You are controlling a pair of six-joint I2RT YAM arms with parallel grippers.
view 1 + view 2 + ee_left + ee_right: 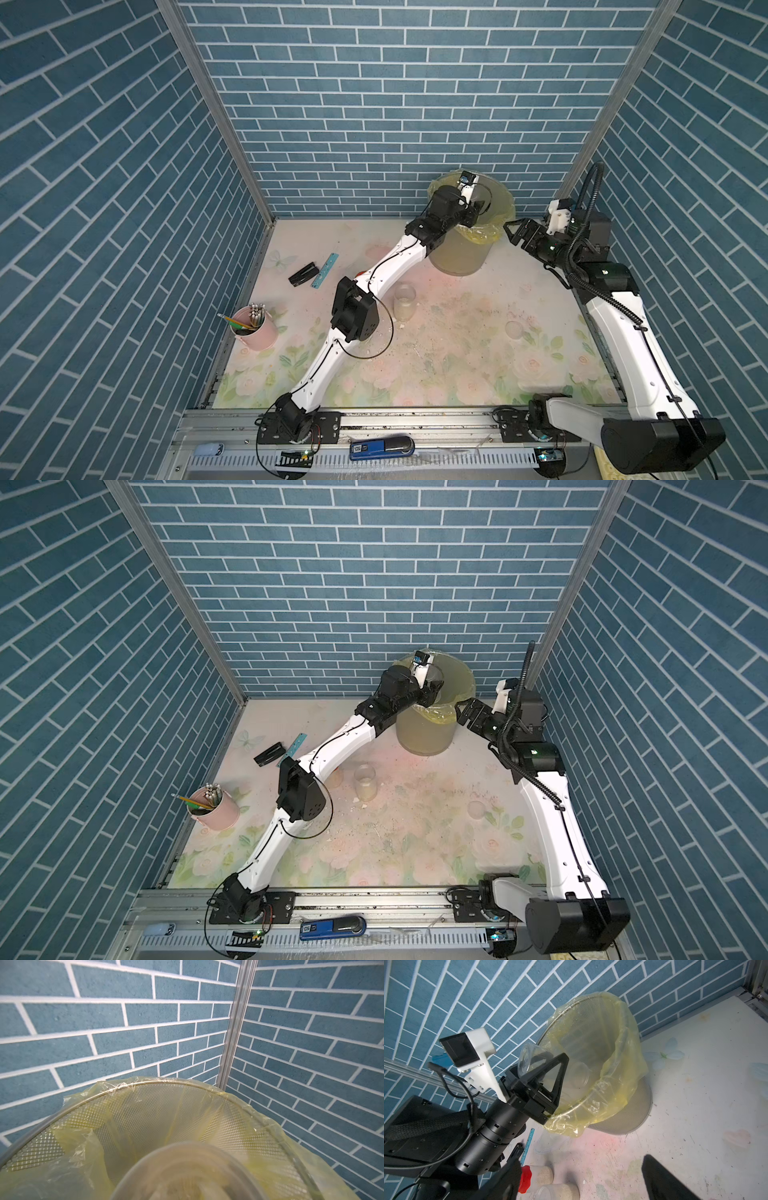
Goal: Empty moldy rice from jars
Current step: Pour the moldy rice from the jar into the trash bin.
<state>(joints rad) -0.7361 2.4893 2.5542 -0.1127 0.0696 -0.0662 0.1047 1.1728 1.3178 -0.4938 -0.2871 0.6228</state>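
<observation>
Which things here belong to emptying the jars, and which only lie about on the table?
For the job: held jar; clear standing jar; red-capped jar; rice; lined bin; round clear lid.
Lying about: pink pencil cup; black stapler; blue ruler.

- Clear plastic cylindrical jar (193, 1174): blurred, cropped by frame edge, left wrist view.
- Red ribbed-cap jar (526, 1178): partly behind black arm.
- Clear rice-filled jar (558, 1190): cropped by frame edge.
- Right gripper (512, 233): two black fingers (664, 1180) blurred, cropped.
</observation>
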